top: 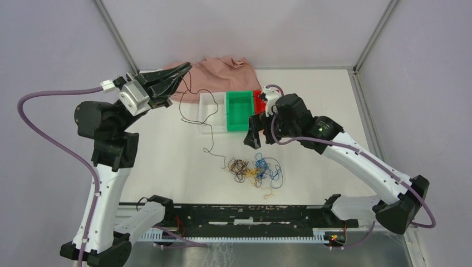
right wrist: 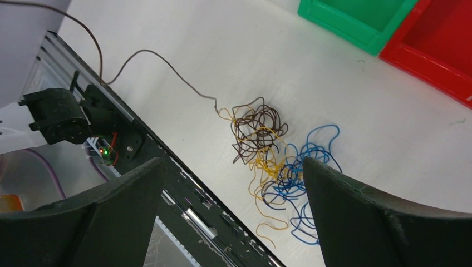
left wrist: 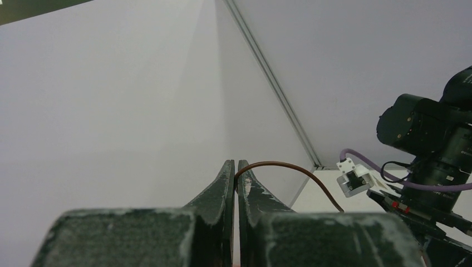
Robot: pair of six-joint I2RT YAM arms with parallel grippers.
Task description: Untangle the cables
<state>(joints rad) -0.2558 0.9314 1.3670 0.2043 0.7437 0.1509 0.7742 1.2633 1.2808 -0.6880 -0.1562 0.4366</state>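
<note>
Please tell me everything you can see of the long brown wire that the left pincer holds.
The long brown wire is one thin, dark, flexible strand. The shut left pincer clamps one end up in the air. From there it arcs down in loose curves, and its free end lies on the white table, right beside the tangled pile.

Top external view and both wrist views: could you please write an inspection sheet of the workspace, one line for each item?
Surface: white table, holding wires and bins.
Job's things: tangle of blue, yellow and brown wires near the front; one long brown wire stretches away, its free end beside the tangle.
Clutter: clear tray, green bin and red bin in a row; pink cloth at the back.
Grippers: left gripper shut on the long brown wire; right gripper open above the tangle.
Cables: purple arm cables along both arms.
Surroundings: grey walls; black rail at the near edge.
</note>
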